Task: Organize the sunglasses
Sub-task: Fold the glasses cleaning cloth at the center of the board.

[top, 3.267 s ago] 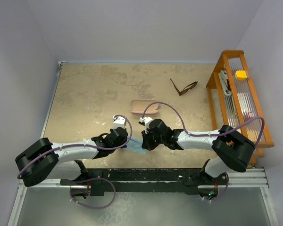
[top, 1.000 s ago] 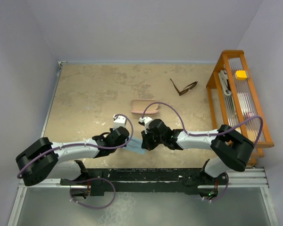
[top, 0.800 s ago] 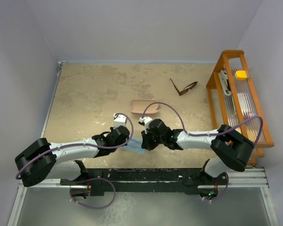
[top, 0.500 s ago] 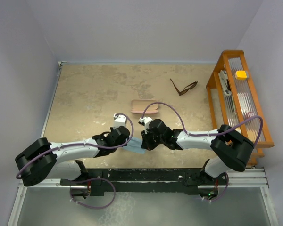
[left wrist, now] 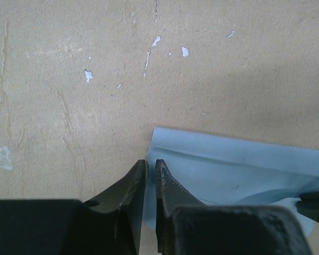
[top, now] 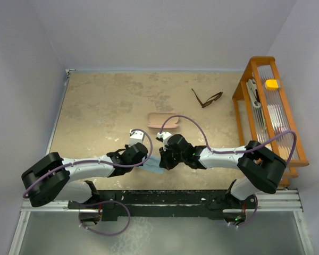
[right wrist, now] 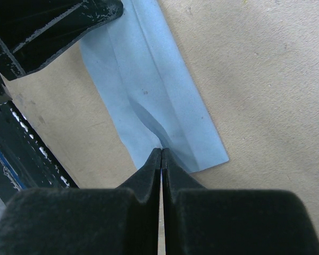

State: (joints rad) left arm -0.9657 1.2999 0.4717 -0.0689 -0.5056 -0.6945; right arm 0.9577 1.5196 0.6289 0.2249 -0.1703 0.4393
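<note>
Jaws of right gripper (right wrist: 161, 152) clamp cloth (right wrist: 149, 90), left gripper (left wrist: 151, 162) slightly parted, sunglasses (top: 206, 99) far beyond both

Left end effector (left wrist: 151, 164) seemingly barely parted, right end effector (right wrist: 161, 153) closed

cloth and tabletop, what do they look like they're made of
Cloth: thin soft fabric, matte, likely microfibre; it shows fold creases and puckers where the right end effector pinches it. Tabletop: tan, matte, possibly painted or coated board; white chips and fine scratches show in its surface.
</note>
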